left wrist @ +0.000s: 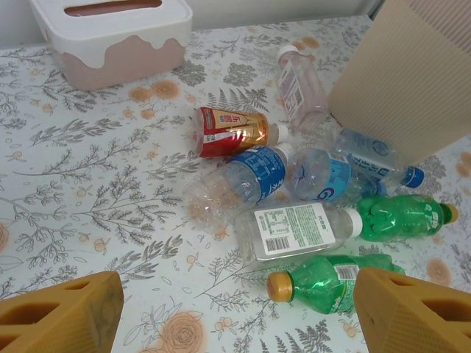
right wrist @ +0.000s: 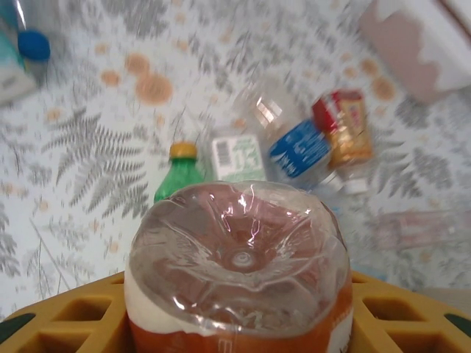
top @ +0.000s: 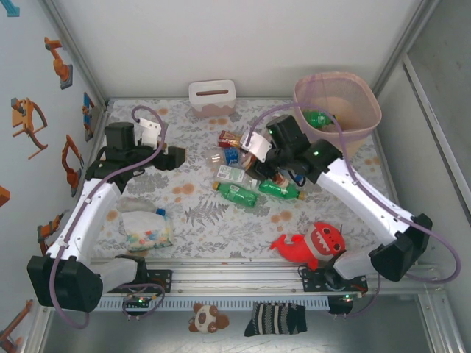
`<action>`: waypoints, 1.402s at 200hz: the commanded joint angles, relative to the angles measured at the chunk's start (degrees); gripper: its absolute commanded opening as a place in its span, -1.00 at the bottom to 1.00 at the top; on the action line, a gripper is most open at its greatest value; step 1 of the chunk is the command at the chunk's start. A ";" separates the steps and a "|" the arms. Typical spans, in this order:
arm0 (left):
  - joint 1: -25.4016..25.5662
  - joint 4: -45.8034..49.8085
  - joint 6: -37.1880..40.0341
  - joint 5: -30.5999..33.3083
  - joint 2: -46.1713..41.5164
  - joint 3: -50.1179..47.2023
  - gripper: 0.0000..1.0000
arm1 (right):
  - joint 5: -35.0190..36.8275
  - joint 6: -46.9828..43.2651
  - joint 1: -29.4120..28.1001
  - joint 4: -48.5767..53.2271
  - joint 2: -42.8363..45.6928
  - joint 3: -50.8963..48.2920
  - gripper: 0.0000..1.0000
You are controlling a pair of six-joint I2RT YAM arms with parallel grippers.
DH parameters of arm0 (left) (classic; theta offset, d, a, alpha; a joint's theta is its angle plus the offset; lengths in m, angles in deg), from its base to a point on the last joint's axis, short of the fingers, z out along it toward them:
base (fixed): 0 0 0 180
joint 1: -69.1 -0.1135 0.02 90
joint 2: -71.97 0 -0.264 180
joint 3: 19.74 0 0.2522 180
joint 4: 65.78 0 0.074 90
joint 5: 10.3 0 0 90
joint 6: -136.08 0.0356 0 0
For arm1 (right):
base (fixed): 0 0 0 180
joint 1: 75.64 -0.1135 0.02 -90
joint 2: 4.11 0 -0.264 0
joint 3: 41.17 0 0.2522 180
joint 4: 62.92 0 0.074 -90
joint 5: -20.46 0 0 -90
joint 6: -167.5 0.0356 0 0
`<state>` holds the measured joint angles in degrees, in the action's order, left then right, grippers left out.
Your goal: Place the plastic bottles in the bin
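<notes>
Several plastic bottles lie in a heap mid-table: a red-gold one (left wrist: 232,131), a blue-labelled one (left wrist: 254,170), a clear white-labelled one (left wrist: 298,228) and two green ones (left wrist: 401,217) (left wrist: 324,283). My left gripper (left wrist: 235,316) hovers open to the left of the heap, well above the table. Over the heap's right side, my right gripper (top: 278,176) is shut on a clear bottle with an orange label (right wrist: 239,257), bottom toward the camera. The cream bin (top: 346,129) stands back right with a green bottle (top: 318,118) inside.
A white box with a slot (top: 212,97) stands at the back centre. A clear bag of pastel bits (top: 147,228) lies front left and a red plush shark (top: 313,246) front right. Walls close in the table on both sides.
</notes>
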<state>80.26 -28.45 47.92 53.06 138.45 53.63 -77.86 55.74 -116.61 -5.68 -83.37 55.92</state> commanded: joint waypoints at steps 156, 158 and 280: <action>-0.52 -0.21 -0.32 -1.05 -3.09 -0.75 0.63 | 16.21 10.07 20.38 -14.61 -2.33 22.27 -0.15; -0.52 -0.24 -0.32 -1.05 -3.08 -0.78 0.63 | 16.09 10.20 20.79 -14.76 -2.42 22.19 -0.16; -1.05 -1.07 -0.94 -1.93 -2.45 -0.82 0.63 | 13.25 15.07 38.28 -15.50 -9.86 13.26 -0.18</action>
<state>79.80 -28.45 47.73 52.76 136.63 53.46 -64.11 69.21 -80.43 -20.58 -91.24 70.92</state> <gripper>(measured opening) 0.817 0.499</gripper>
